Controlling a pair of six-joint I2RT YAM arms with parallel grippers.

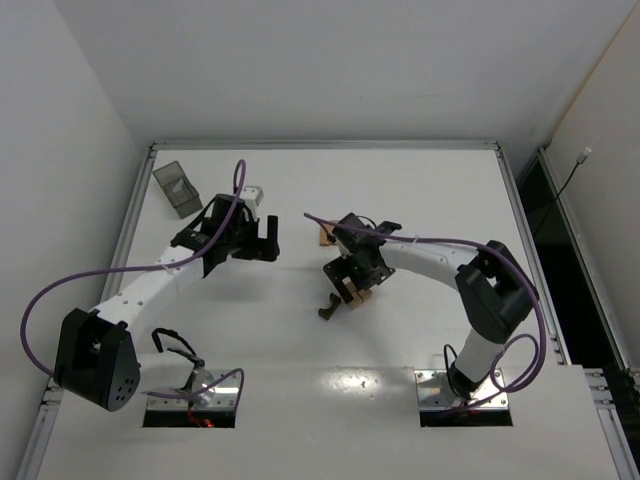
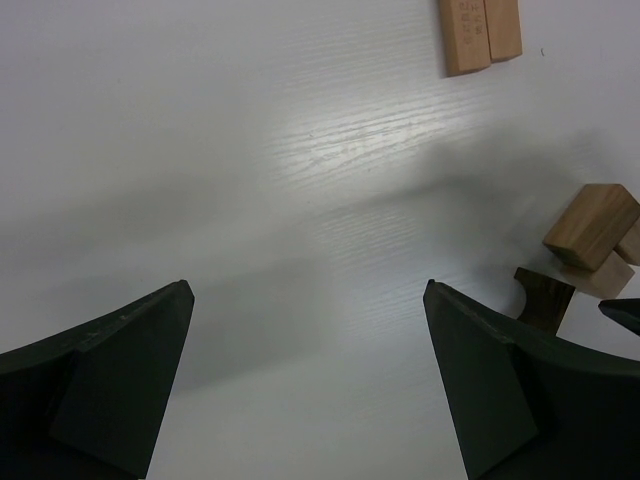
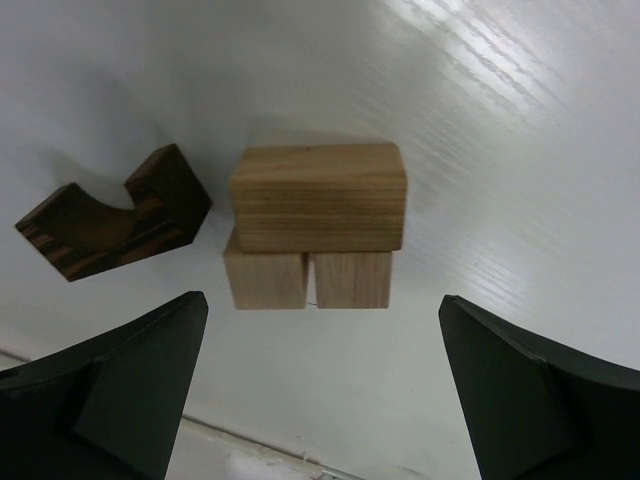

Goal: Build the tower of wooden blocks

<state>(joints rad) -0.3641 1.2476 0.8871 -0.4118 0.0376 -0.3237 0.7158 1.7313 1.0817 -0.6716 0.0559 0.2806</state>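
Note:
In the right wrist view two light tan cubes (image 3: 308,279) stand side by side with a tan brick (image 3: 318,196) laid across them, a low tower. A dark brown arch (image 3: 110,213) lies on its side just left of it. My right gripper (image 3: 322,322) is open and empty, its fingers wider than the stack and just short of it; from above it (image 1: 352,280) hovers over the stack (image 1: 360,294). Two more tan bricks (image 2: 481,35) lie side by side farther back. My left gripper (image 2: 308,290) is open and empty over bare table, left of the stack (image 2: 592,224).
A small dark translucent tray (image 1: 178,188) sits at the far left corner of the white table (image 1: 420,190). The pair of tan bricks (image 1: 326,236) lies between the two grippers. Raised rails edge the table, and both arm bases sit at the near edge.

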